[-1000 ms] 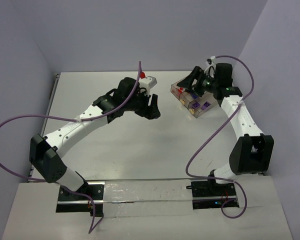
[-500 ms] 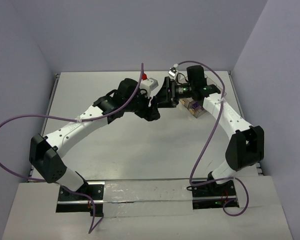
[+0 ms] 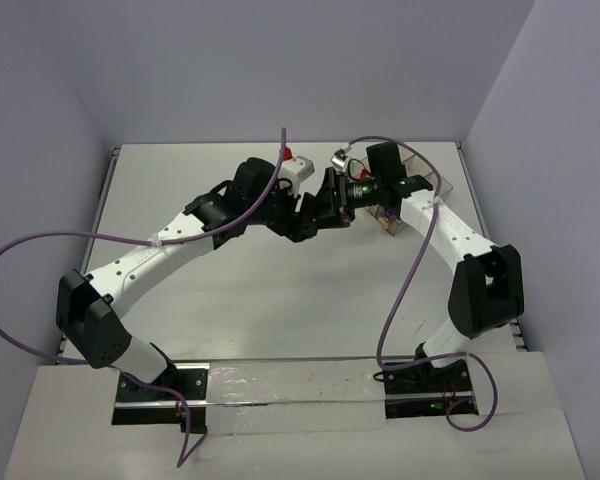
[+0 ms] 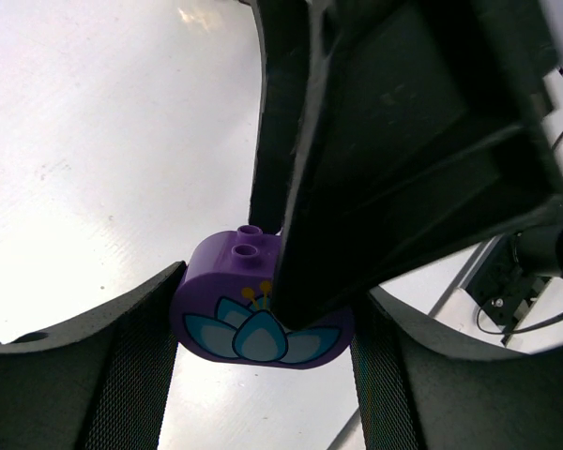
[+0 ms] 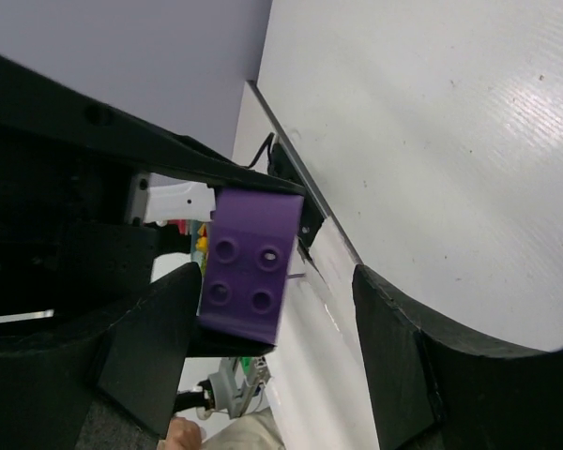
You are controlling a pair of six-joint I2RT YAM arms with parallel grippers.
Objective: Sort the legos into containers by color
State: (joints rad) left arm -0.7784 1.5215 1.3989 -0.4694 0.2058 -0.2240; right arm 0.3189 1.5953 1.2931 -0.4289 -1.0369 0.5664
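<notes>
My left gripper (image 3: pixel 302 222) (image 4: pixel 263 375) is shut on a purple lego (image 4: pixel 235 281) with a blue flower print, held above the table at mid-back. The right gripper (image 3: pixel 325 205) (image 5: pixel 272 356) has come up against it from the right and stands open. The same lego (image 5: pixel 249 267), studs showing, sits between its fingers close to the left one, with a gap to the right finger (image 5: pixel 403 356). A dark finger (image 4: pixel 403 141) of the right gripper covers part of the lego in the left wrist view. The containers (image 3: pixel 392 222) lie behind the right arm, mostly hidden, with purple bits inside.
The white table (image 3: pixel 280 300) runs to a metal rail at its left edge (image 3: pixel 108 190) and to the walls behind. The two arms meet over the table's back middle. Purple cables (image 3: pixel 410 290) loop beside each arm.
The right arm has swung left from the containers to the left gripper, and its fingers now flank the purple lego. The left arm has hardly moved.
</notes>
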